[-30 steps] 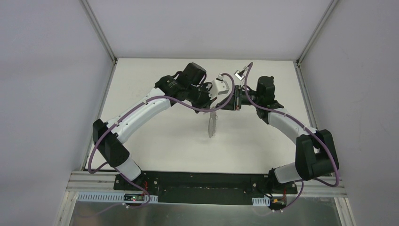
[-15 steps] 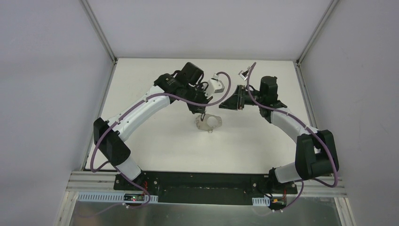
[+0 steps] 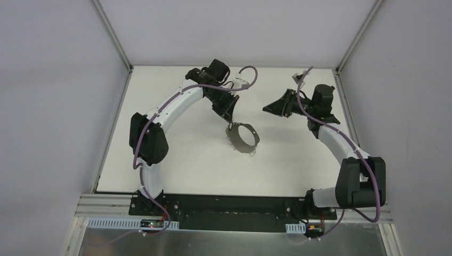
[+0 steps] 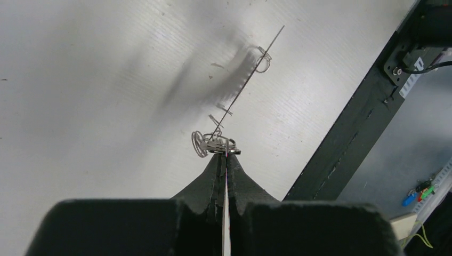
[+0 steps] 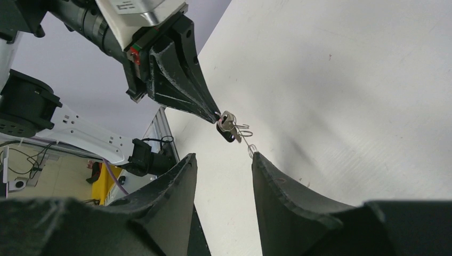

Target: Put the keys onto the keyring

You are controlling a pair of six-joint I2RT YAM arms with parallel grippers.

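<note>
My left gripper (image 3: 229,120) is shut on the rim of the keyring (image 3: 249,151), a thin flat grey plate with a large hole, held above the table. In the left wrist view the gripper (image 4: 224,155) pinches the plate (image 4: 241,90), seen edge-on, with small silvery pieces (image 4: 201,144) bunched at its tips. The key (image 5: 226,134), with its black head, hangs at those tips among the silvery pieces in the right wrist view. My right gripper (image 3: 268,109) is open and empty, apart to the right; in its own view (image 5: 223,159) it faces the key.
The white table (image 3: 176,160) has grey enclosure walls on three sides. A black base rail (image 3: 229,205) runs along the near edge and shows in the left wrist view (image 4: 352,133).
The two grippers have separated. My right gripper drew back to the right. My left arm turned and came down a little with the keyring, which turned from edge-on to show its large hole.
</note>
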